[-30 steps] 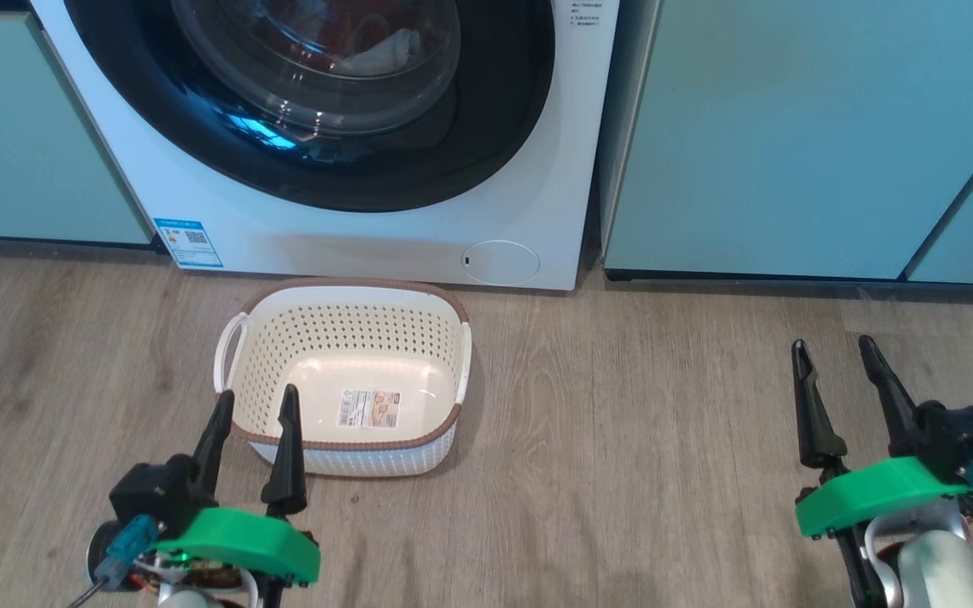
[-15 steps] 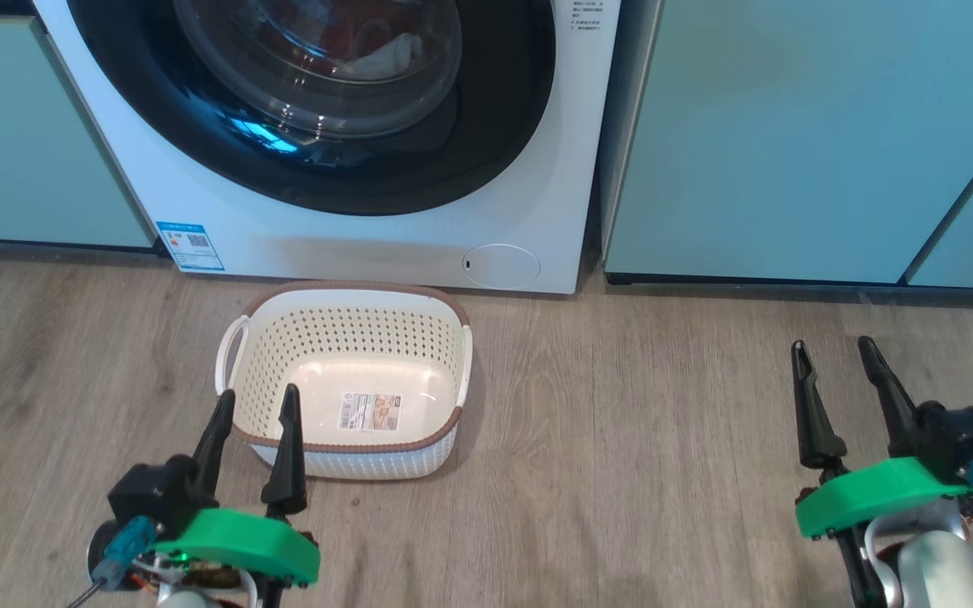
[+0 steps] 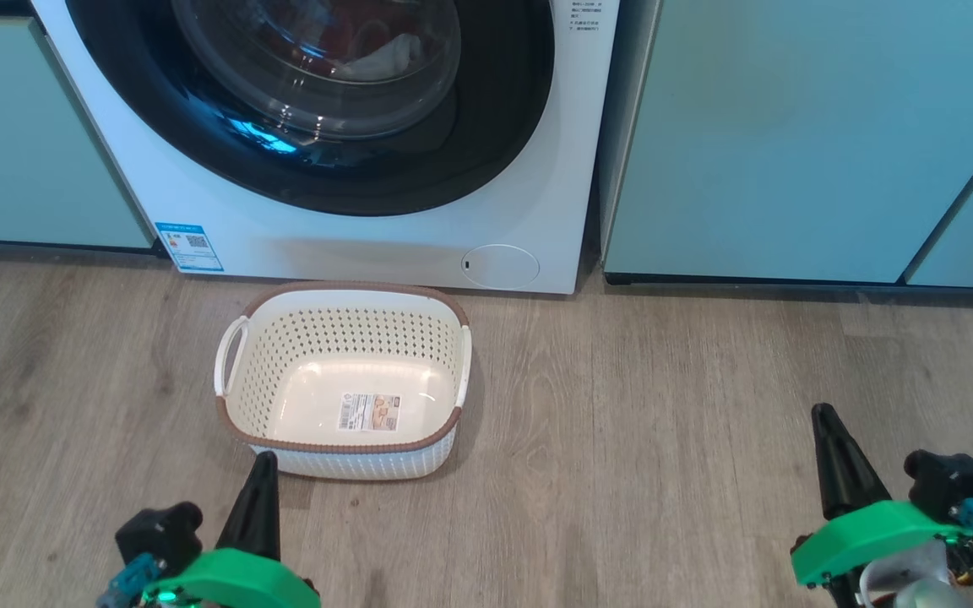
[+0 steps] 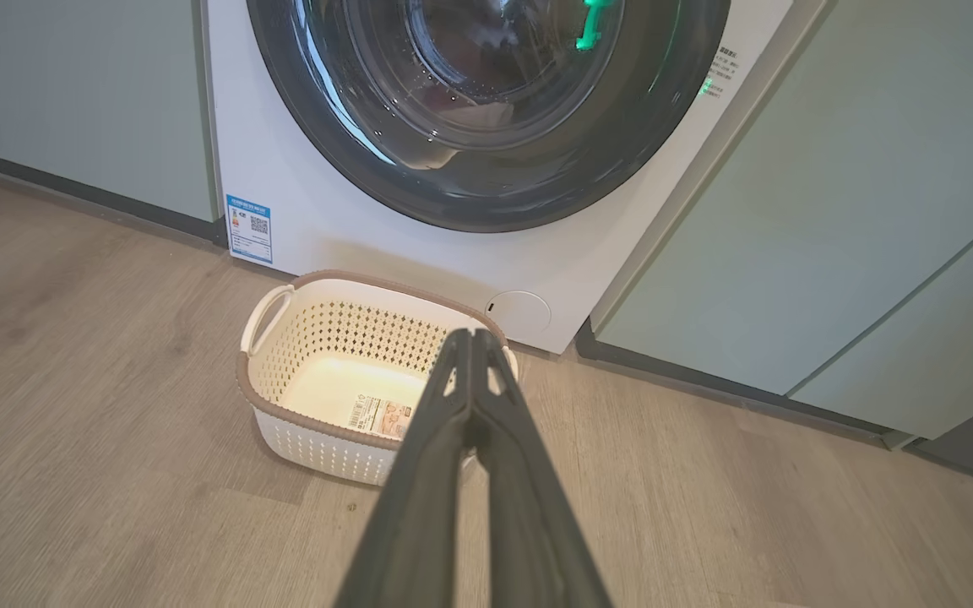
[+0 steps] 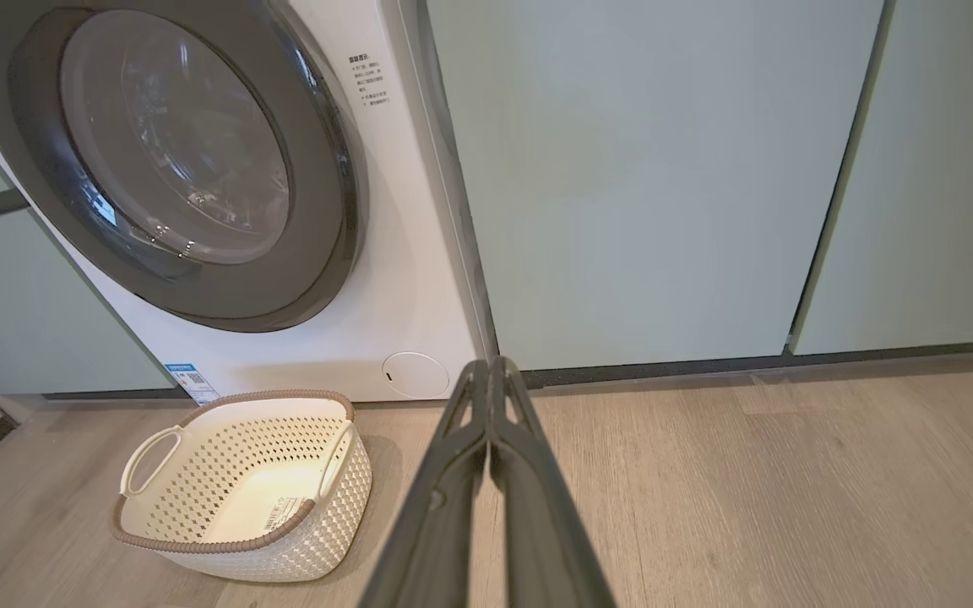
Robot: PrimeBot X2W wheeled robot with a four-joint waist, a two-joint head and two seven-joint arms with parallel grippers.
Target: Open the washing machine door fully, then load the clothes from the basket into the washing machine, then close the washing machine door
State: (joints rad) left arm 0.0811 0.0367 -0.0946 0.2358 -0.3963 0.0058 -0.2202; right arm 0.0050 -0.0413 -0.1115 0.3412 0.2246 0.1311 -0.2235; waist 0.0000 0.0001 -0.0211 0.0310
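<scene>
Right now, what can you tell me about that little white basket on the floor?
The basket is a small rounded rectangle of white plastic, its walls pierced with rows of holes, with a brown rim and a white loop handle on each short side. It stands upright on the wooden floor, close in front of the washing machine. It is empty but for a paper label on its smooth bottom.

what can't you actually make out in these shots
- Washing machine door: its top is cut off by the head view's upper edge; whether it is latched cannot be told.
- Clothes: red and white shapes behind reflections, head view; amount unclear.
- Label on the basket floor: print too small, all views.
</scene>
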